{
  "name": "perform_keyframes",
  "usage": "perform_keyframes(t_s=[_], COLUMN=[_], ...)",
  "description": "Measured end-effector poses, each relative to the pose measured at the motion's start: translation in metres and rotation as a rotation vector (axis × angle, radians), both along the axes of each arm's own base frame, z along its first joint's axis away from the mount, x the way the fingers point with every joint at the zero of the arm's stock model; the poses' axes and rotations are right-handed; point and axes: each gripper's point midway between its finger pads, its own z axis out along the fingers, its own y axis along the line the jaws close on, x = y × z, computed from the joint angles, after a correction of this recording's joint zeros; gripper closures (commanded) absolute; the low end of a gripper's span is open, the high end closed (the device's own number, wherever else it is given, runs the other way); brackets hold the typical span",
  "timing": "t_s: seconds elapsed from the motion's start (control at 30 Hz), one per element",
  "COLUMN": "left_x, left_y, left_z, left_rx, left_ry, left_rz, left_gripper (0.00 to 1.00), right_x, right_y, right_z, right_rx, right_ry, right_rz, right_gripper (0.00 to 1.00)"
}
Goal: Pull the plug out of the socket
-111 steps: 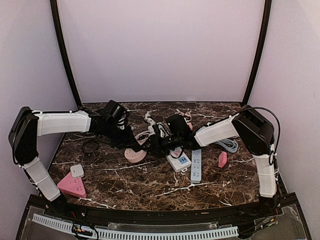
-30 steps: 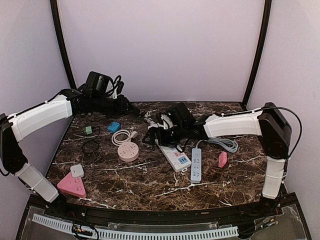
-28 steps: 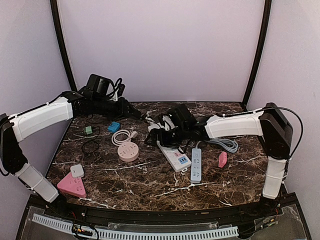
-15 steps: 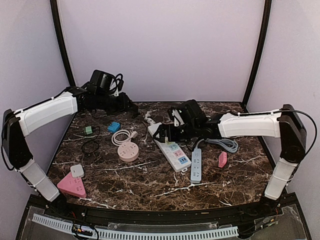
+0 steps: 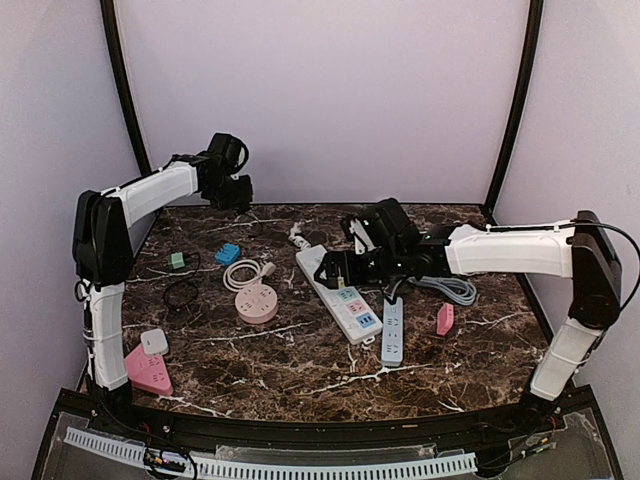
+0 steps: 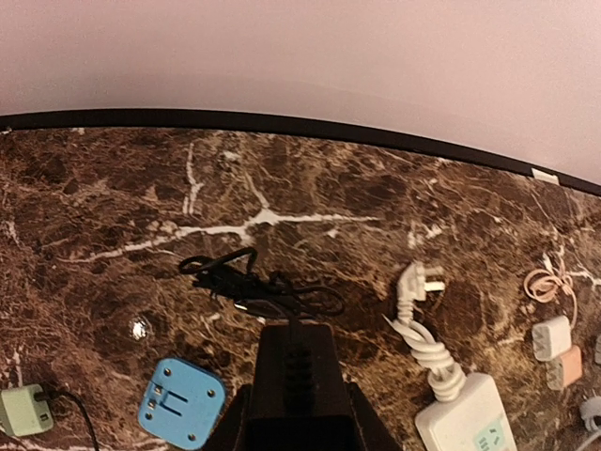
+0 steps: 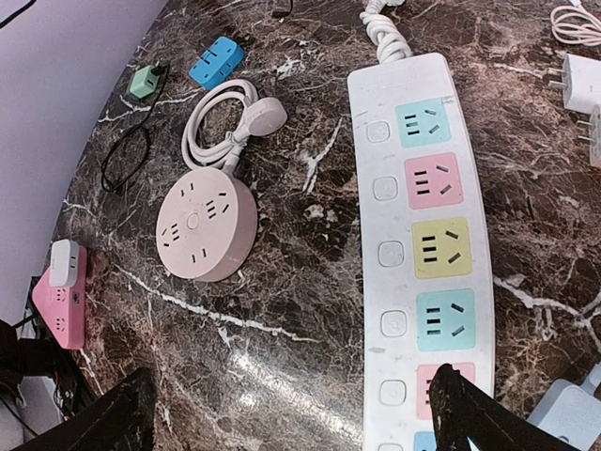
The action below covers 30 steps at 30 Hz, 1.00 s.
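Observation:
My left gripper point(image 5: 230, 190) is raised at the back left corner, shut on a black plug point(image 6: 293, 362). The plug sits between the fingers in the left wrist view, and its ribbed cord runs to a black cable bundle point(image 6: 254, 285) on the table. The white power strip point(image 5: 340, 290) with coloured sockets lies at the table's middle; it also shows in the right wrist view point(image 7: 423, 235), with nothing plugged into the sockets in view. My right gripper point(image 5: 335, 268) hovers over the strip, open and empty, its fingers point(image 7: 470, 413) spread wide.
A pink round socket point(image 5: 257, 302) with a white cord lies left of the strip. A blue adapter point(image 5: 228, 253) and a green adapter point(image 5: 177, 260) lie behind it. A grey-blue strip point(image 5: 391, 328), a pink piece point(image 5: 445, 318) and a pink triangular socket point(image 5: 145, 370) lie nearer the front.
My left arm has swung up and back to the left corner with the black plug, away from the white strip. My right arm has risen and drawn back slightly, its gripper has opened, and the strip has stayed in place.

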Motion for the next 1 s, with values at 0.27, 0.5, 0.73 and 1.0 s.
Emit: perform_keyframes(t_s=[0.27, 0.5, 0.73, 1.0], left_x=[0.027, 0.029, 0.029, 0.024], left_y=[0.077, 0.134, 0.123, 0.083], left_z=[-0.022, -0.005, -0.022, -0.101], left_rx=[0.161, 0.223, 0.238, 0.27], left_ry=[0.071, 0.074, 0.115, 0.263], left_rz=[0.187, 0.304, 0.267, 0.154], left_gripper=[0.94, 0.92, 0.9, 0.89], right_x=[-0.008, -0.011, -0.011, -0.012], right_y=[-0.014, -0.018, -0.017, -0.017], right_z=[-0.003, -0.009, -0.013, -0.018], right_rx=[-0.032, -0.045, -0.049, -0.057], right_ry=[0.002, 0.01, 0.017, 0.029], right_rz=[-0.004, -0.006, -0.002, 0.0], right_gripper=[0.01, 0.01, 0.01, 0.01])
